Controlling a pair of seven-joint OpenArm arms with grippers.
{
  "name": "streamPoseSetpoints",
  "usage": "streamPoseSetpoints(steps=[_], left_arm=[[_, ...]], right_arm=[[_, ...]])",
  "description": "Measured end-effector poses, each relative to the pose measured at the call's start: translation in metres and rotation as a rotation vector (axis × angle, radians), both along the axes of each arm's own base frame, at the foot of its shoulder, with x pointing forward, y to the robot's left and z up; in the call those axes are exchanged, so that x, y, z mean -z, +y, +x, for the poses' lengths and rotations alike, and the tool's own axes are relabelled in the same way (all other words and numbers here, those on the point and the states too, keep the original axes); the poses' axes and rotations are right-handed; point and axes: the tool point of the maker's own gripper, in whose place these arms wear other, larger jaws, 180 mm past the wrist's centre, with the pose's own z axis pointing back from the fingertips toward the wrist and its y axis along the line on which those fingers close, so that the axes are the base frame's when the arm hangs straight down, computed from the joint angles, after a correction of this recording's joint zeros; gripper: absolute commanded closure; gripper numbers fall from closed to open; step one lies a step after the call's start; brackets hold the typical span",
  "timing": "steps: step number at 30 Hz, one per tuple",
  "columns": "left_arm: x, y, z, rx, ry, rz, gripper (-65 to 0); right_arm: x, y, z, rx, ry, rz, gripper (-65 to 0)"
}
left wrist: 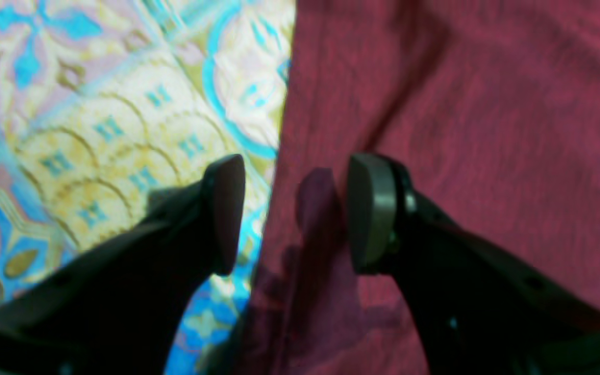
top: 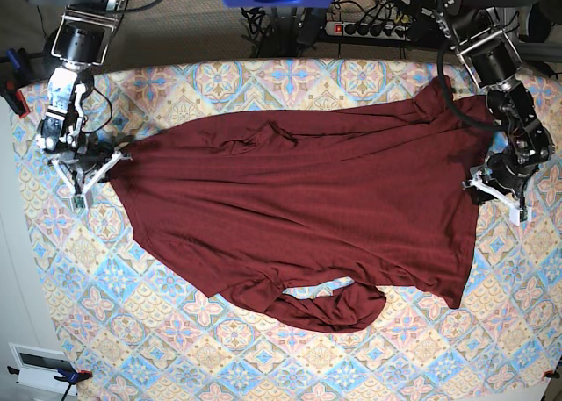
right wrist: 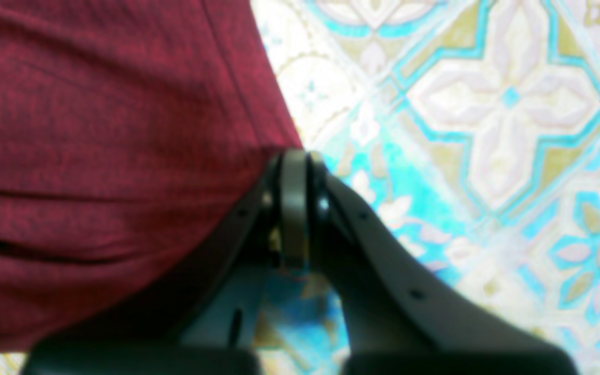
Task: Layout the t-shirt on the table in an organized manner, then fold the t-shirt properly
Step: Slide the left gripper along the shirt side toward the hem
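Right gripper (right wrist: 295,208) is pinching the limp shirt's (right wrist: 97,130) hem edge; left gripper (left wrist: 295,213) is gaping astride the opposite edge.

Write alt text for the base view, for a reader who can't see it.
A maroon t-shirt lies spread, still wrinkled, across a table covered in pastel tile-pattern cloth. The right gripper, at the picture's left, is shut on the shirt's edge; the left gripper, at the picture's right, is open at the opposite edge.
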Motion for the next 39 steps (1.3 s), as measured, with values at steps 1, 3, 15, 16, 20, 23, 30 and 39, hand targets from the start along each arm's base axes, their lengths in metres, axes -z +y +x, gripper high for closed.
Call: streamPoseSetpoints(steps=[1,3,15,16,20,23,30,39], left_arm=[[0.004,0.002,-0.001,-0.014,0.012,-0.009,-31.3],[0.015,-0.002,0.002,-0.026,0.034,-0.045,-31.4],[0.026,-0.022,0.026,0.037,0.016,-0.022,-30.1],[0.027,-0.03,0.029,0.066,0.018,-0.01,-27.9],[0.031,-0.048,0.038,0.129,0.003,-0.001,-7.5],[0.033,-0.048,0.052,0.095,-0.013,-0.039,0.0],[0.029,-0.025,0.085,-0.101,-0.073,-0.067,0.0],[0.015,0.005,0.106,-0.226,-0.116,-0.034,0.0]], right_arm=[[-0.005,-0.003,0.008,0.006,-0.021,0.001,0.0],[-0.012,-0.008,0.021,0.016,-0.047,0.007,0.0],[-0.017,-0.012,0.03,0.02,-0.052,0.005,0.0],[-0.015,-0.012,0.028,0.02,-0.042,0.005,0.0],[-0.016,-0.013,0.028,0.019,-0.043,-0.001,0.0],[-0.017,-0.012,0.029,0.016,-0.048,-0.001,0.0],[-0.016,-0.012,0.027,0.016,-0.042,-0.003,0.0],[-0.016,-0.012,0.027,0.016,-0.042,-0.002,0.0]])
